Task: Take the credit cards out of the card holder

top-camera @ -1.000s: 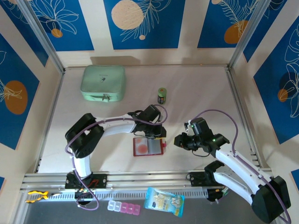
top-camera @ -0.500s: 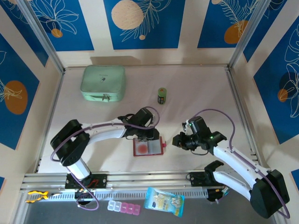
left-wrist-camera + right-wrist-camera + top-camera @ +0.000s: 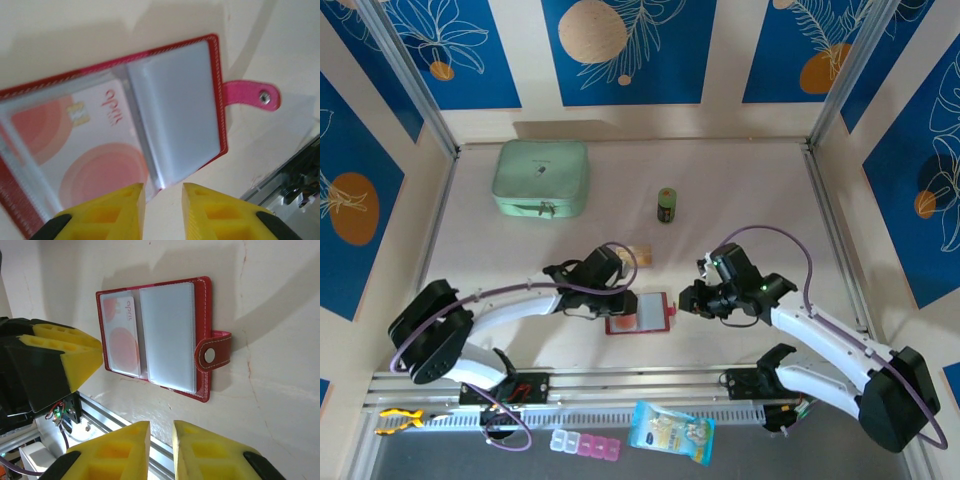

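Holder (image 3: 640, 313) lies open and flat on the table (image 3: 750, 190), close to the near edge and between the two grippers. Count: one. Its snap tab (image 3: 214, 351) sticks out on the right-arm side. Two clear sleeve faces show. One carries a white card (image 3: 90, 145) with red-pink circles. The other looks cloudy and blank; cannot tell if anything is inside. A second card (image 3: 640, 252), tan, lies loose on the table just beyond the left wrist, near the holder but not touching it. Cards counted: two, one sleeved and one out. Left gripper (image 3: 163, 192) sits on the holder's side away from the tab, pointing at the open sleeves. Its fingers are a narrow gap apart with nothing between them. Right gripper (image 3: 161, 426) sits off the holder on the tab side. Its fingers are also a narrow gap apart and hold nothing. Two arms, two grippers, neither touching a card. Elsewhere, one mint-green case (image 3: 540, 178) lies at the far left of the table. One small green can (image 3: 666, 204) stands upright toward the far middle, well apart from the holder. Below the table edge, one pill box (image 3: 584, 444) and one blue packet (image 3: 670, 432) lie side by side.
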Controlling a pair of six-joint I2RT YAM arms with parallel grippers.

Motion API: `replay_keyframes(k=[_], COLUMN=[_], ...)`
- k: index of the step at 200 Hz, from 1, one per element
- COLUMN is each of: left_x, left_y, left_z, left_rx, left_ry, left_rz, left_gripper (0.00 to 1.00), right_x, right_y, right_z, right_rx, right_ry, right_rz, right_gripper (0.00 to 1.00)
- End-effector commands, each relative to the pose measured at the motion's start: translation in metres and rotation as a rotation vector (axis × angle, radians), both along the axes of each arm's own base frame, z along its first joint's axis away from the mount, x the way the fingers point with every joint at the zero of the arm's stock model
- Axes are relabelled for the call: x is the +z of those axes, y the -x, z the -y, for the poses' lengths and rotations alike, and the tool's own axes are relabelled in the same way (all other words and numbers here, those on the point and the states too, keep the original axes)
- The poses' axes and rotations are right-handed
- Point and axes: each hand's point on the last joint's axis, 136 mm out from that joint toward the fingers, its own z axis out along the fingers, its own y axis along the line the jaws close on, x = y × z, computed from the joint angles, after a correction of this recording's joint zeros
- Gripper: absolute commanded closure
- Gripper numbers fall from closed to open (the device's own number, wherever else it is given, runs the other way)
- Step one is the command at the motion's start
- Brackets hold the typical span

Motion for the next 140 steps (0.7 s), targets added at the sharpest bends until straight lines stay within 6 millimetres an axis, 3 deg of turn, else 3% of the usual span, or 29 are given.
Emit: replay_keyframes(k=[1, 38, 76, 103, 140], left_x=[0.005, 0.015, 0.031, 0.049, 0.038], left_y=[0.004, 0.005, -0.012, -0.024, -0.020], left_z=[-0.021, -0.042, -0.056, -0.039, -0.032], left_rx=[-0.029, -0.017, 0.004, 0.008, 0.076], left_ry=[-0.070, -0.126, -0.196, -0.123, -0.024], left_rz=[0.050, 0.104, 0.215, 0.249, 0.212], left_gripper=[0.74, 0.74, 0.75, 0.75, 0.76], right_x=[0.009, 0.023, 0.030, 0.031, 0.009], right_y=[0.006, -0.011, -0.032, -0.036, -0.026], right_z=[0.001, -0.008, -0.030, -0.046, -0.063], right_rx=[0.040, 0.057, 0.069, 0.120, 0.167], right_ry=[0.033, 0.010, 0.015, 0.019, 0.045], right_rz=[-0.012, 0.078, 0.154, 0.173, 0.096], right_gripper=[0.81, 0.80, 0.80, 0.80, 0.80])
